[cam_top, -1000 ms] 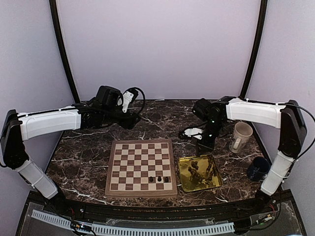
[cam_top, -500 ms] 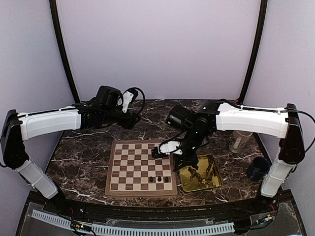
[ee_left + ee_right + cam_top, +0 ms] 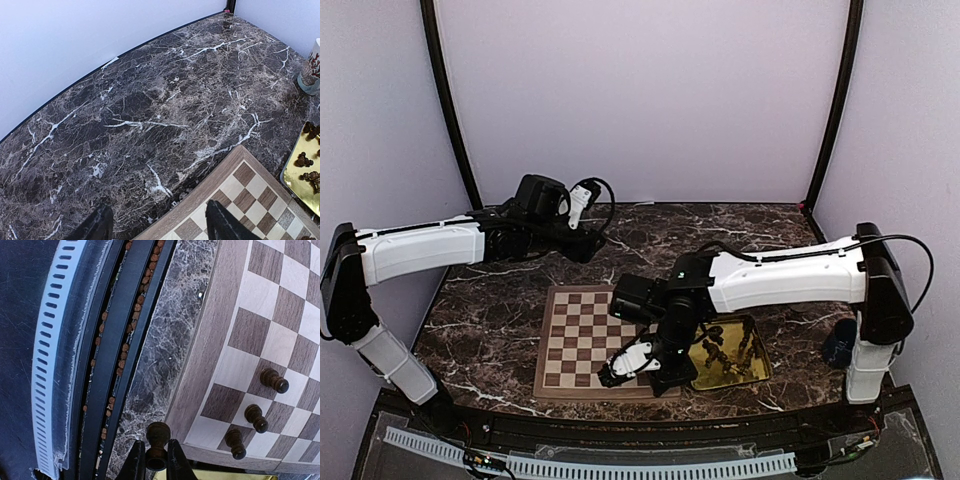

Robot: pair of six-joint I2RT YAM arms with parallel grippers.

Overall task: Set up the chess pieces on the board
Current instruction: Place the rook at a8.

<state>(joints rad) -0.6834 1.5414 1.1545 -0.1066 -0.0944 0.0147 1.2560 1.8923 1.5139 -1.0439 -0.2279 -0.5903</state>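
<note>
From above, the board [image 3: 575, 330] shows mostly bare squares, while a cluster of chess pieces [image 3: 717, 347] lies in the gold tray [image 3: 760, 372] just beside the board's right edge, so the setup looks barely begun, with most of the set yet to be placed. The right end effector [image 3: 622, 366] hangs over the board's near right corner, and the left end effector [image 3: 586, 244] hovers beyond the board's far edge. In the left wrist view its fingers [image 3: 97, 227] are spread wide and hold nothing, above the bench [image 3: 150, 110] at the board's far corner. The right wrist view shows three placed pieces [image 3: 255, 418] standing on the board's near rows, and the right end effector pinching a dark piece [image 3: 158, 432] by the board's near border, not yet set down.
</note>
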